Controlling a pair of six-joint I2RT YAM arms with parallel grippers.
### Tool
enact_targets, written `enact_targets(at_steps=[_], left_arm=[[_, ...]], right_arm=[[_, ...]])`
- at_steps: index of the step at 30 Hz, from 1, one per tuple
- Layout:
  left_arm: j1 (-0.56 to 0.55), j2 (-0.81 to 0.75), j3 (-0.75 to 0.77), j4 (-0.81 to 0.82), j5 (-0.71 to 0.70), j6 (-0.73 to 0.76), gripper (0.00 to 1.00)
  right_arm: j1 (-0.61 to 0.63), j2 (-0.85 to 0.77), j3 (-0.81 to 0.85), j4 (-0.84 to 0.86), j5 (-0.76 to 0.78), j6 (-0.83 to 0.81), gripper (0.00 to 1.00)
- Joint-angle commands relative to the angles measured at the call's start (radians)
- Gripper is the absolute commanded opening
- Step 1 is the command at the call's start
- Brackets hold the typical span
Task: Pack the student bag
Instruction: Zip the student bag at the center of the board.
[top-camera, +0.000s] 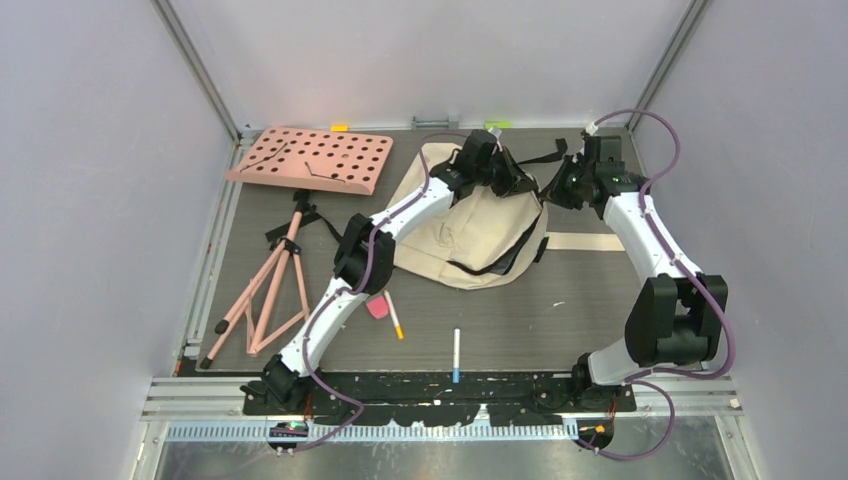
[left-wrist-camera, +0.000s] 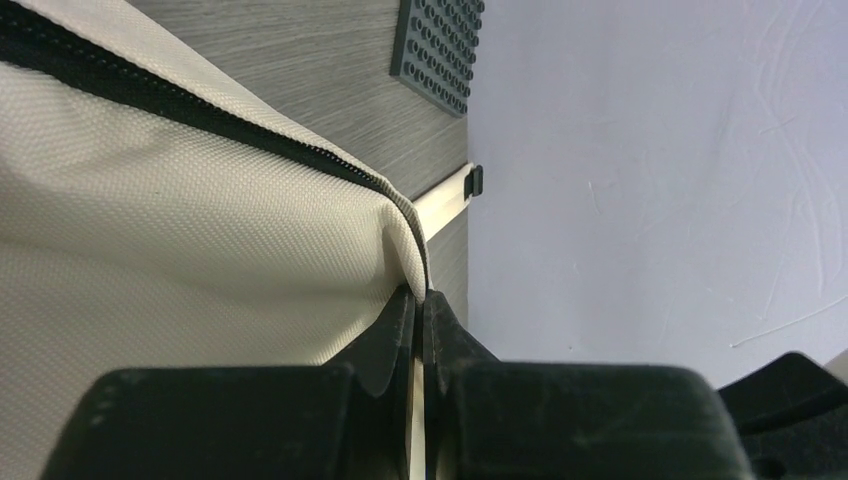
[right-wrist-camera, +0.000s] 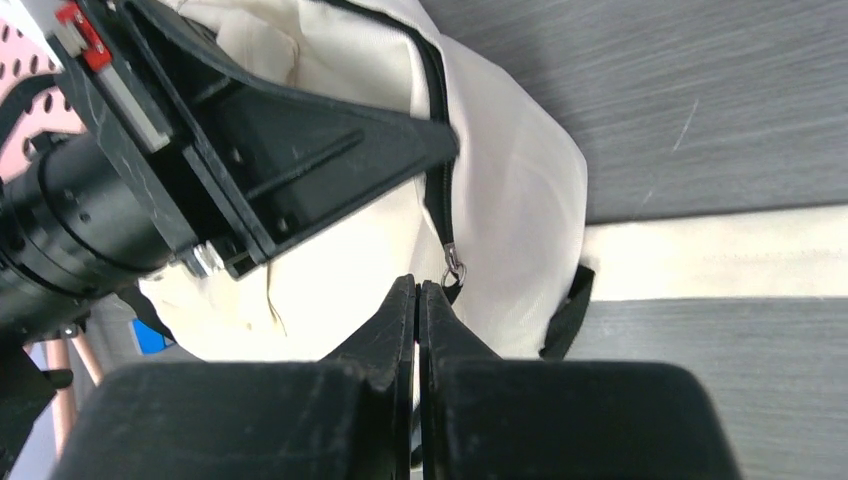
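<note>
The student bag (top-camera: 470, 235), cream fabric with black straps, lies at the middle back of the table. Both grippers meet at its far right end. My left gripper (top-camera: 517, 181) (left-wrist-camera: 420, 296) is shut on a fold of the cream fabric just beside the black zipper (left-wrist-camera: 200, 110). From the right wrist view, its fingers (right-wrist-camera: 400, 140) pinch the bag's edge above the zipper. My right gripper (top-camera: 553, 190) (right-wrist-camera: 417, 286) is shut at the zipper's end. The metal ring of the zipper pull (right-wrist-camera: 453, 271) sits at its tips, and the black tab runs in between them.
A pink perforated board (top-camera: 310, 158) lies at the back left, with a pink folded tripod (top-camera: 265, 295) in front of it. A pink eraser (top-camera: 377, 306), a pencil (top-camera: 394, 317) and a pen (top-camera: 456, 355) lie near the front. A grey studded plate (left-wrist-camera: 440, 45) sits by the right wall.
</note>
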Motion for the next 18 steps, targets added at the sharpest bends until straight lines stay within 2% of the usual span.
enact_targets(at_steps=[1, 7, 18], left_arm=[[-0.004, 0.008, 0.046, 0.114, -0.048, 0.005, 0.00], [0.003, 0.007, 0.043, 0.178, -0.121, 0.012, 0.00], [0.023, 0.033, 0.041, 0.340, -0.307, 0.058, 0.00]], right_arm=[[0.029, -0.124, -0.025, -0.073, 0.056, -0.010, 0.01], [0.061, -0.171, -0.096, -0.142, 0.071, 0.002, 0.01], [0.179, -0.152, -0.137, -0.182, -0.129, -0.096, 0.01]])
